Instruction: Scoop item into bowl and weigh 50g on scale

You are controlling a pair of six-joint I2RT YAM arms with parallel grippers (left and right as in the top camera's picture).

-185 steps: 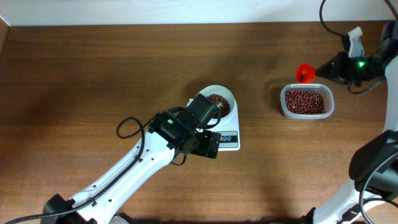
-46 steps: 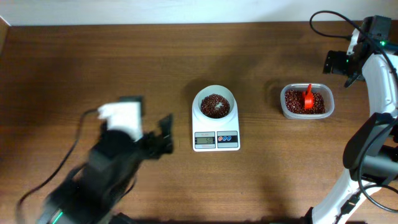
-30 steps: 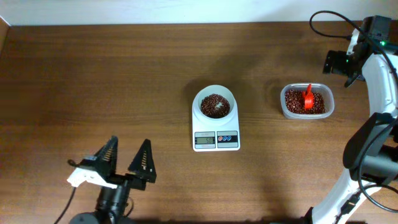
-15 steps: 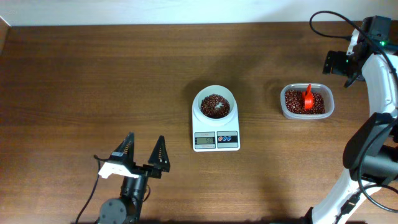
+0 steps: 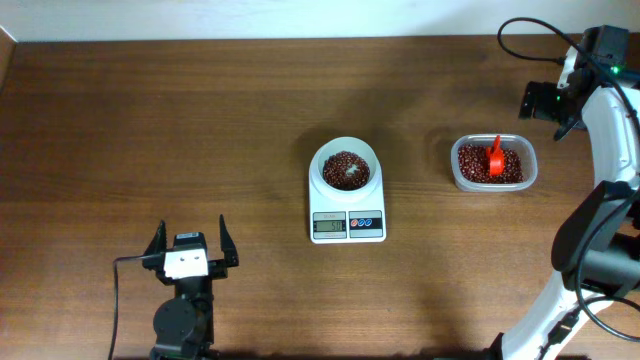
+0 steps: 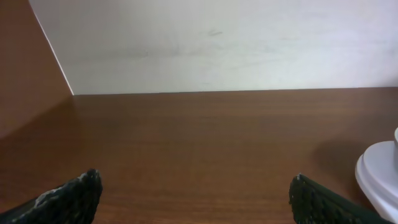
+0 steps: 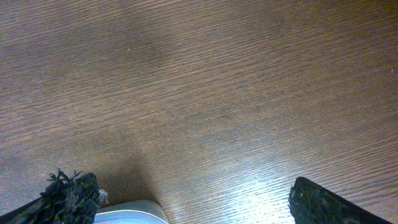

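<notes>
Small round white bowl [image 5: 347, 141] of dark red-brown beans [image 5: 347, 169] sits on a flat white digital scale [image 5: 347, 227]. The left gripper [image 5: 189, 229] and right gripper [image 7: 199, 199], both well away from the scale, have fingers spread and empty. The loose beans probably spill easily, so take the red plastic scoop [image 5: 494, 157], right of the scale, by its handle.
</notes>
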